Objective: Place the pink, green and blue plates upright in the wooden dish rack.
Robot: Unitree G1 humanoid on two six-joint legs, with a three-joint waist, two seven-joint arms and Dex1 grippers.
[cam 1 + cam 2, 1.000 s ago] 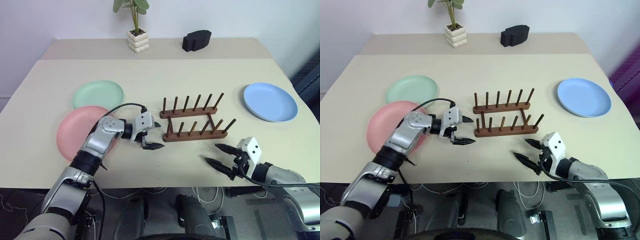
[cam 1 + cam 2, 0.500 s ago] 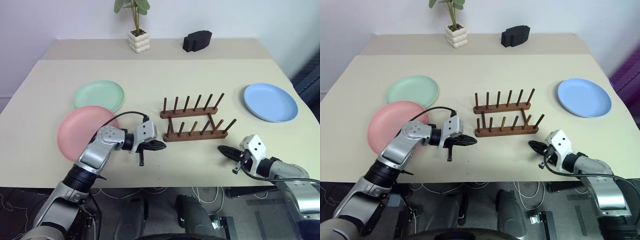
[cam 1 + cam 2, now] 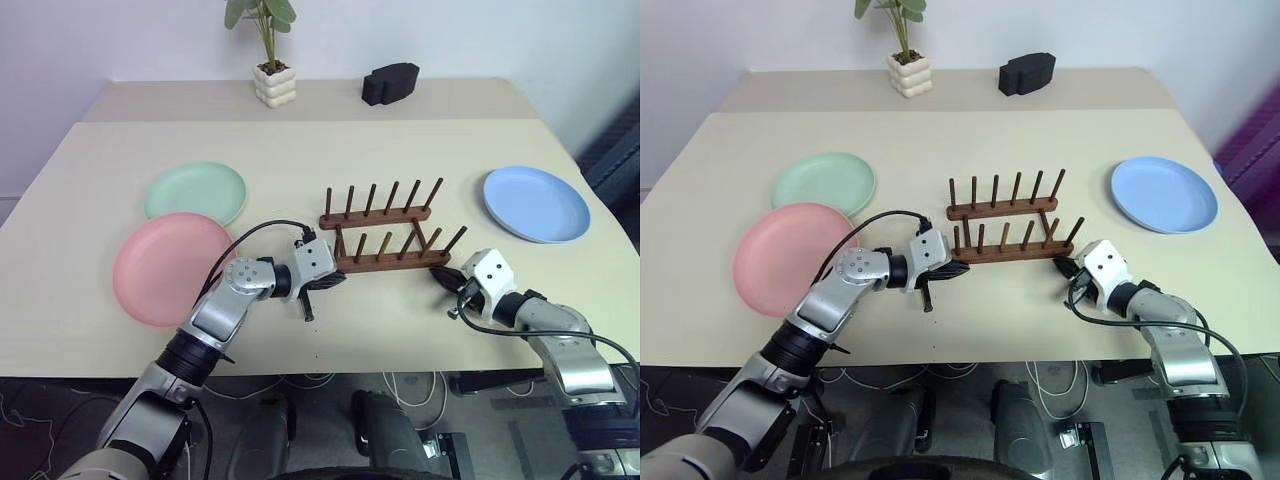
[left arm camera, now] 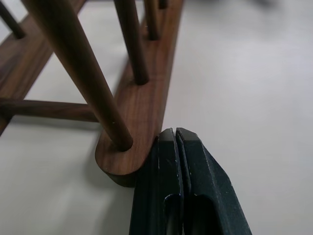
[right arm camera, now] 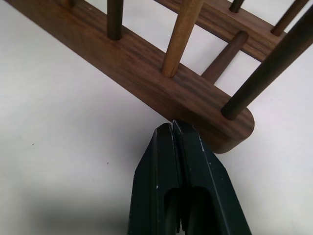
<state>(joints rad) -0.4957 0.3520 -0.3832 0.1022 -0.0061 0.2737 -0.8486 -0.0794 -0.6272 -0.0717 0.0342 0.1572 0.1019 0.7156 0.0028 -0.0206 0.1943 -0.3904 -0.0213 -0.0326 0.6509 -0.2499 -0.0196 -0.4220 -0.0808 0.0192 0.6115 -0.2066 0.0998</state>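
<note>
At rack (image 3: 388, 240) ends: L hand (image 3: 334, 283), R hand (image 3: 444, 277) both closed, empty.

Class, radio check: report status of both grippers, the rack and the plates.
Left gripper shut, tip at rack near bar's left end. Right gripper shut at its right end. Pink, green, blue plates flat on table, unracked. Nothing in the way.

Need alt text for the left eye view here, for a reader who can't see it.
A dark wooden dish rack stands empty mid-table, with the left claw and right claw, both shut, at the two ends of its near bar. The pink plate, green plate and blue plate lie flat on the table.
</note>
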